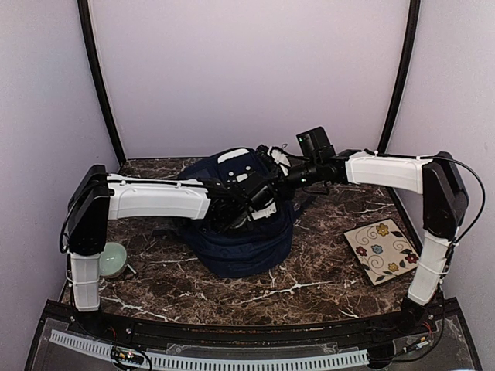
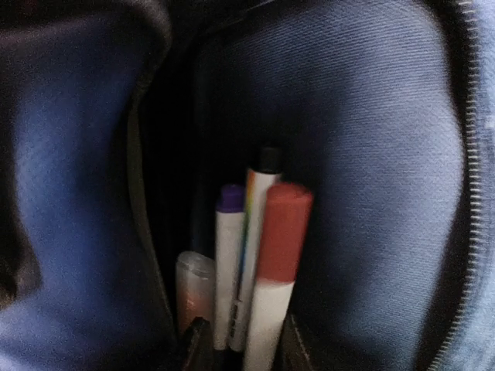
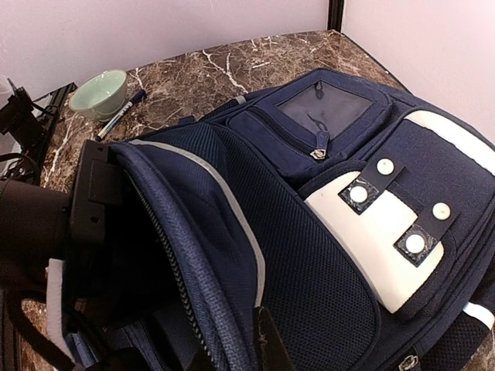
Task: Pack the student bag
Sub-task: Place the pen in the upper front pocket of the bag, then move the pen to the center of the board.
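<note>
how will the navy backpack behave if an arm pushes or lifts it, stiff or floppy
Probably floppy: the backpack is soft fabric, and its opened flap curves and sags instead of holding a shape. A push would likely dent it before it slides on the marble table. Only a few markers show inside, so it is probably light for its size.

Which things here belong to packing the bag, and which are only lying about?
For the job: student bag; markers inside it; perhaps the blue pen.
Lying about: green bowl; floral tile.
</note>
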`<state>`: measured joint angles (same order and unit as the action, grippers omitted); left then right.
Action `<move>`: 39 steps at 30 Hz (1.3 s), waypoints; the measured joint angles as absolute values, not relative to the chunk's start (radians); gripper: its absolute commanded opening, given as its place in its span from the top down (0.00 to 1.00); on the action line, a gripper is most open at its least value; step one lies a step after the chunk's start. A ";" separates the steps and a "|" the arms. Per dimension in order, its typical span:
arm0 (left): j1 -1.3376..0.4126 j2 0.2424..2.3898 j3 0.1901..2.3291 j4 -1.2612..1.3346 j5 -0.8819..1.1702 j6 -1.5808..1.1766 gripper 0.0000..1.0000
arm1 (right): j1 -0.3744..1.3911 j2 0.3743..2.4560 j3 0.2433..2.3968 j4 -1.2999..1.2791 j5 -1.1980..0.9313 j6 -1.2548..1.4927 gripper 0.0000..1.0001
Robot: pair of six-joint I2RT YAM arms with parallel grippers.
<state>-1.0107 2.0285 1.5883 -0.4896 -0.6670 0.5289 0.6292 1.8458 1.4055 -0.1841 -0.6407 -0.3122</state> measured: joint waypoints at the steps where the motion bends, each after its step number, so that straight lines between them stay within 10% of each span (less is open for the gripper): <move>1: -1.018 2.027 1.588 -0.496 -0.669 0.525 0.65 | 0.629 1.846 1.406 -0.184 -0.641 -0.312 1.00; 25: -1.221 1.573 1.325 -0.798 -0.605 -0.175 0.66 | 0.625 1.837 1.406 -0.210 -0.681 -0.313 1.00; 28: -1.219 1.496 1.244 -0.805 -0.610 -0.310 0.62 | 0.625 1.837 1.406 -0.211 -0.681 -0.312 1.00; 31: -1.207 1.419 1.186 -0.822 -0.626 -0.474 0.36 | 0.625 1.837 1.406 -0.210 -0.681 -0.312 1.00; 39: -0.998 1.309 0.968 -0.979 -0.586 -1.097 0.33 | 0.624 1.838 1.406 -0.210 -0.685 -0.312 1.00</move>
